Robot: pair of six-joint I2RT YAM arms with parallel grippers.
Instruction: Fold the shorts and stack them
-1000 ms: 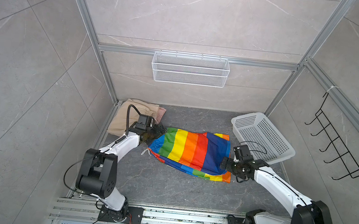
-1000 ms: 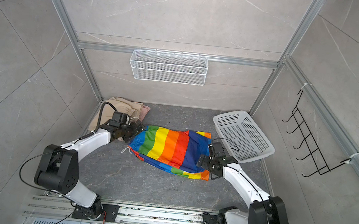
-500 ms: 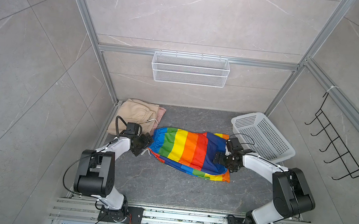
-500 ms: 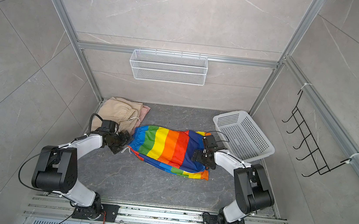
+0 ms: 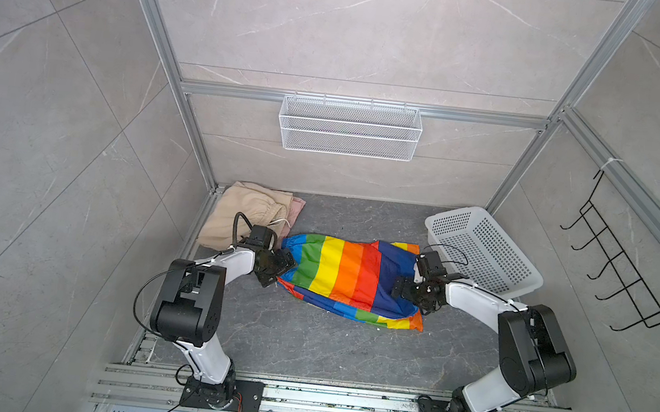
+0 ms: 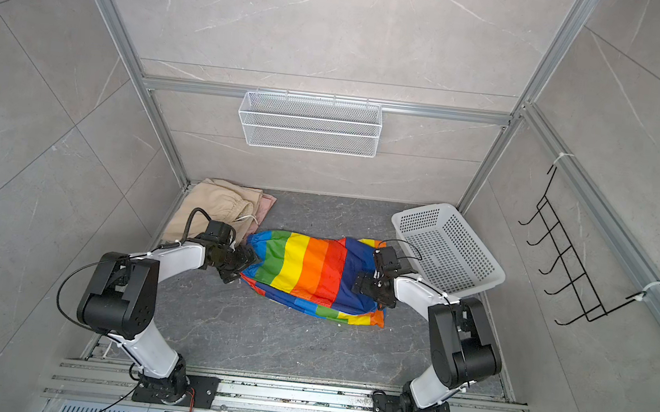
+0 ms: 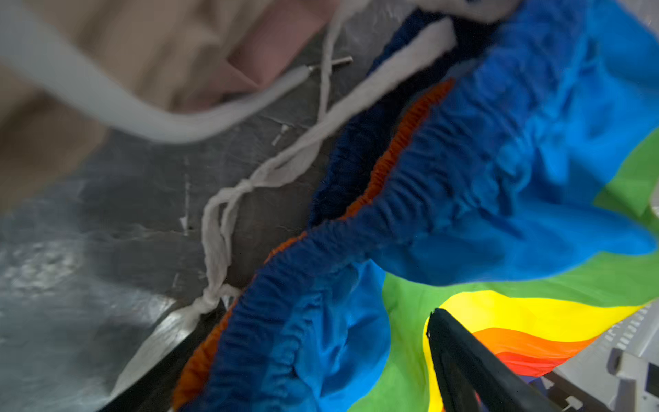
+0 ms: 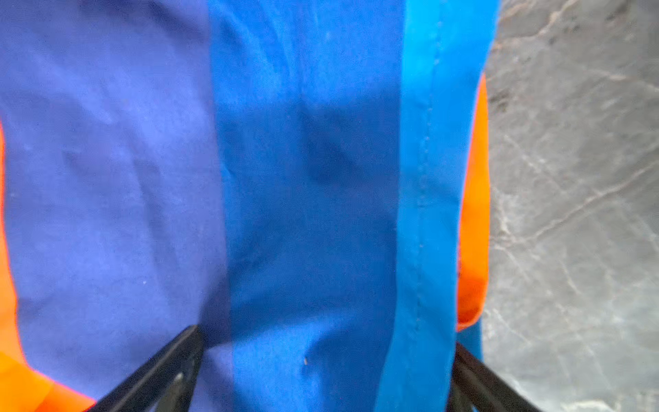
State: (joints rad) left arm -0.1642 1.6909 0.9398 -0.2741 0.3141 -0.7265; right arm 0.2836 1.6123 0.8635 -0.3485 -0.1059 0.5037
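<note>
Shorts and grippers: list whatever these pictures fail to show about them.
Salmon-pink shorts: in both top views the beige shorts cover all but one edge; fold unreadable.
Rainbow shorts: lower layers hidden under its own top layer.
Right gripper: the right wrist view's edge cuts off the fingers; contact with the cloth unclear.
Left wrist view: beige and pink fabric blurred.

Both top views look steeply down from high above the front rail toward the back wall, sharing the whole worktop with the rainbow-striped shorts mid-frame. Each wrist view hovers very close over that fabric: left at its gathered waistband, right above blue stripes.
</note>
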